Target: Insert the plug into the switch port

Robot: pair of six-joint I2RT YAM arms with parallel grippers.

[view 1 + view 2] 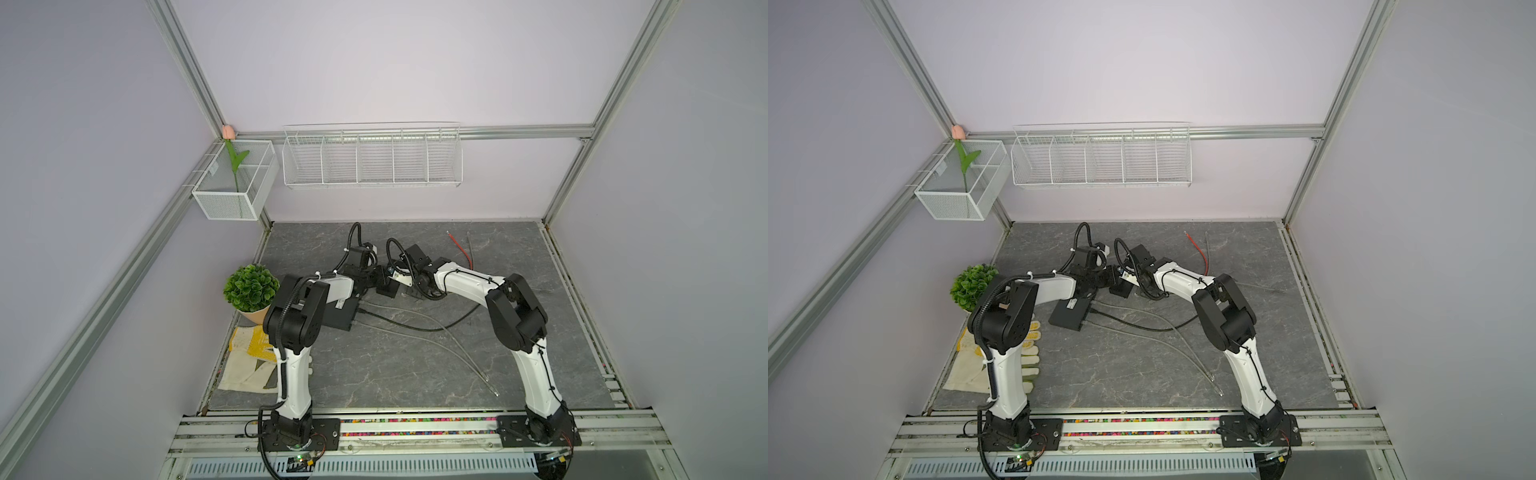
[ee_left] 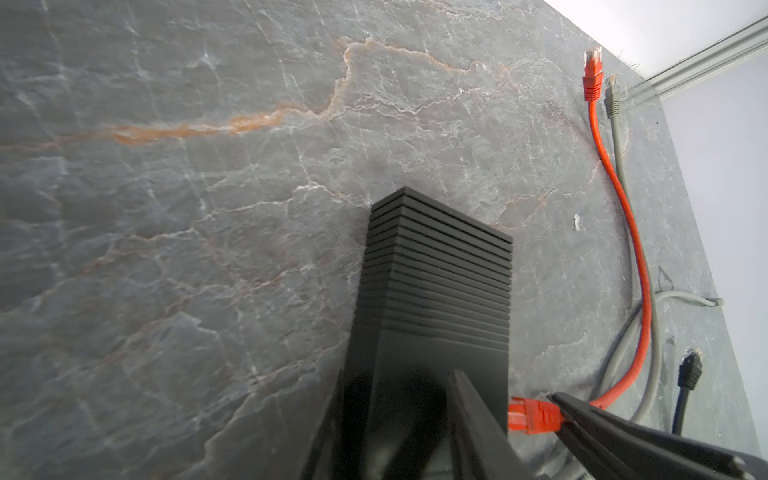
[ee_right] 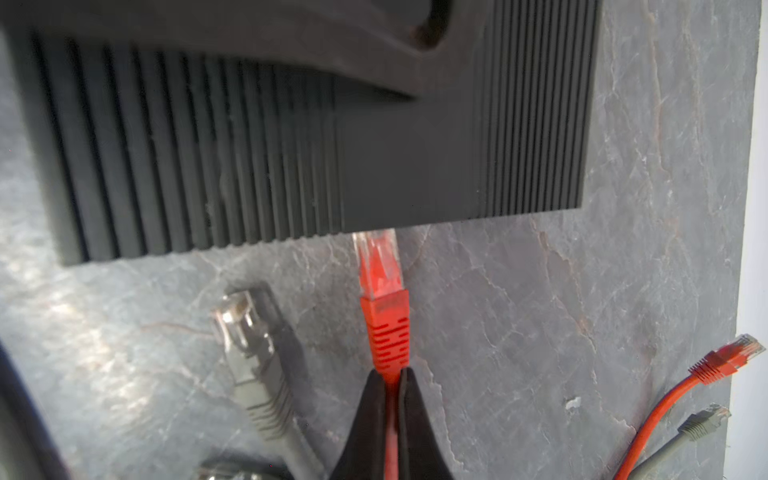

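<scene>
Jaws of the right gripper point(image 3: 390, 376) are pinched together on the ribbed boot of the red plug point(image 3: 380, 286), whose clear tip meets the edge of the black switch point(image 3: 415, 166); whether it sits inside a port cannot be told. Across from it, the left gripper point(image 2: 409, 390) clamps the switch body, which rests on the grey table point(image 3: 540, 332). One loose grey plug point(image 3: 241, 328) lies just beside the red one

Soft, even light; wide-angle edges bend, and the near switch point(image 3: 249, 145) blurs.
</scene>
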